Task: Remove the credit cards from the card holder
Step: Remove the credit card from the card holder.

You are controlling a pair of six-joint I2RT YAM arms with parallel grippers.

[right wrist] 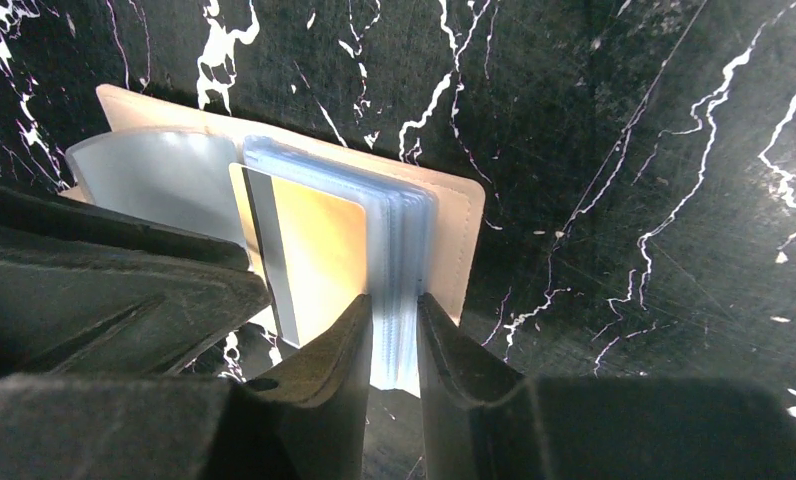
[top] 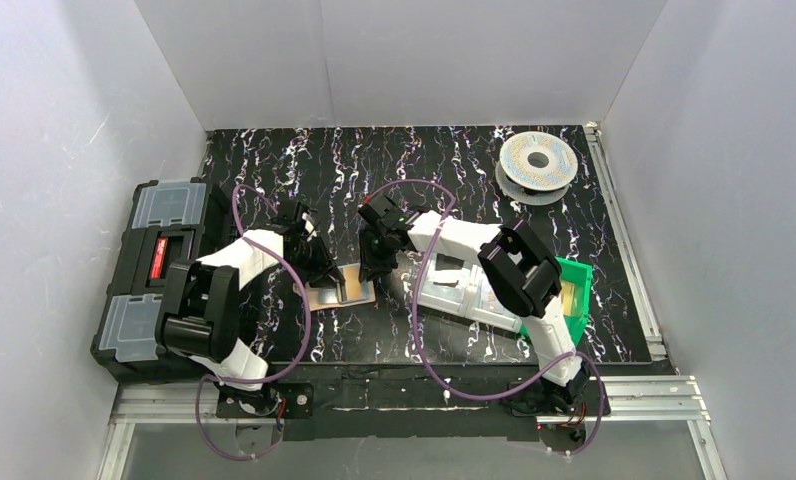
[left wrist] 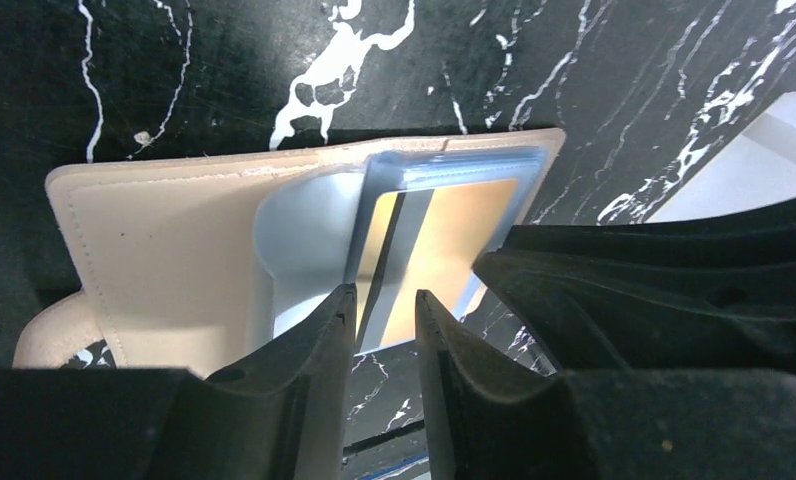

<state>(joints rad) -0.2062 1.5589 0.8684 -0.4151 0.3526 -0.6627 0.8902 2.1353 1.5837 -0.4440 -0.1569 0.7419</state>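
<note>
The worktop [top: 454, 170] has a black marble look with white veins, smooth and faintly glossy. The card holder [left wrist: 164, 230] looks like tan leather, matt and fine-grained, with a stitched rim. Its sleeves [right wrist: 399, 250] are clear, glossy plastic. The silvery card [right wrist: 154, 180] is smooth and shiny. The gold piece [right wrist: 319, 250] has a satin sheen and a dull dark stripe. The left gripper [left wrist: 384, 300] and right gripper [right wrist: 394, 305] are matt black plastic, slightly grainy. The toolbox [top: 124, 265] is black plastic with frosted lids. The bin [top: 574, 275] is green plastic.

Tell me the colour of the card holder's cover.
Pale tan card holder, stitched along its edge; clearest in the left wrist view.
</note>
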